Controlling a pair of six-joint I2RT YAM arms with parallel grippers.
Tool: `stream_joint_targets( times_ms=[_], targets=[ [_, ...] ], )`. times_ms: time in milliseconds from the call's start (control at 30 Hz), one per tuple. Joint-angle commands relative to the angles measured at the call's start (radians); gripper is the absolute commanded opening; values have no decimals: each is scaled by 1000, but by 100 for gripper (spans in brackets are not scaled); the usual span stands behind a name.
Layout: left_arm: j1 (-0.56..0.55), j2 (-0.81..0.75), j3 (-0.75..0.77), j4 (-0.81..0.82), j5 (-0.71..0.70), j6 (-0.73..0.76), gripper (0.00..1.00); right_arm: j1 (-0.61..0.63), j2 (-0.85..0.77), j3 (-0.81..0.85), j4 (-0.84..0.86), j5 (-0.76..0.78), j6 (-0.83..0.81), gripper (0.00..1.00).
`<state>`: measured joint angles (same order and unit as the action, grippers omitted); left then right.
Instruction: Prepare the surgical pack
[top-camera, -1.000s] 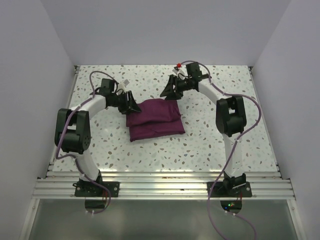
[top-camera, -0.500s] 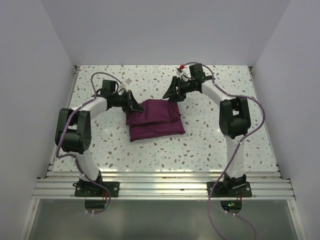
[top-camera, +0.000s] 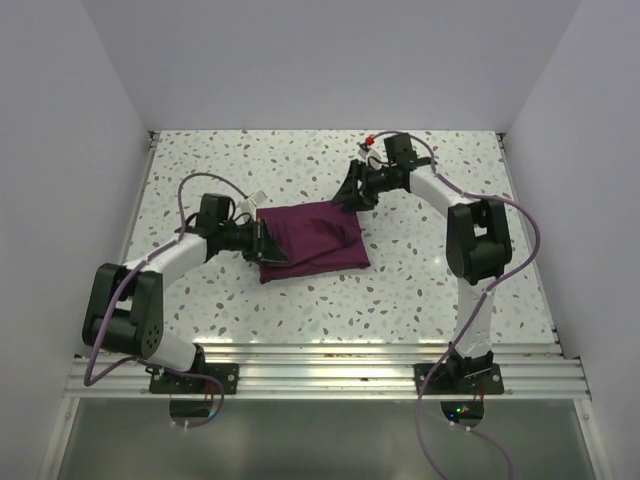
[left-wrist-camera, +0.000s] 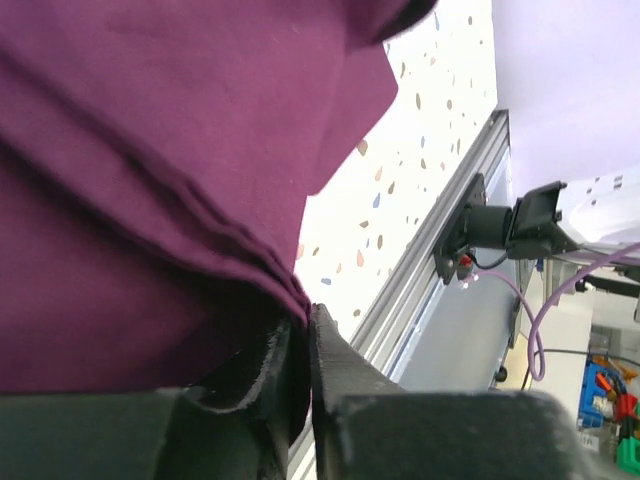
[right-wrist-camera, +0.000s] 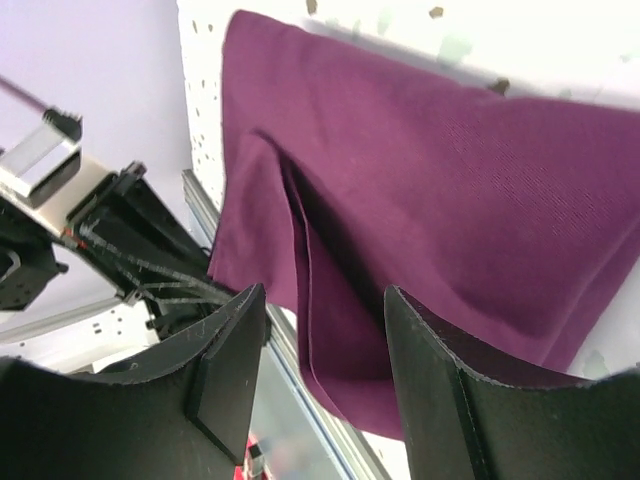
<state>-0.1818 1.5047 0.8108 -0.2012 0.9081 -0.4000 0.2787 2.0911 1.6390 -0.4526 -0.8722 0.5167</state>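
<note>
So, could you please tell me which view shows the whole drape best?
The top view: nearly the whole folded drape shows there. The left wrist view shows only its edge pinched in the left claw; the right wrist view shows part of it beyond the open right claw.

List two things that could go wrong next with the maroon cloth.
1. The left gripper pinches only the edge of the drape, where layers stack; one layer may slip out when pulled.
2. The right gripper hangs open by the far edge, holding nothing; a one-sided pull may drag or unfold the drape.
</note>
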Motion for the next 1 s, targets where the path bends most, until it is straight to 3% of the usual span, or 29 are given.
stream_joint_targets(
  times_ms=[0,167,467,733,967],
  targets=[
    [-36,-76,-64,48,8,9,15,8,-60,-25,-27,9,-32,54],
    [-97,-156,-131,48,-12,3,29,51,-55,-25,-60,22,-29,54],
    [-128,-219,-151,-32,-43,26,37,140,21,19,-110,29,20,52],
    [-128,-293,-128,-104,-69,36,49,146,-88,-137,-166,-5,-40,52],
    [-128,-417,-108,-155,-149,3,50,145,-252,-333,-182,-1,-73,52]
  ],
)
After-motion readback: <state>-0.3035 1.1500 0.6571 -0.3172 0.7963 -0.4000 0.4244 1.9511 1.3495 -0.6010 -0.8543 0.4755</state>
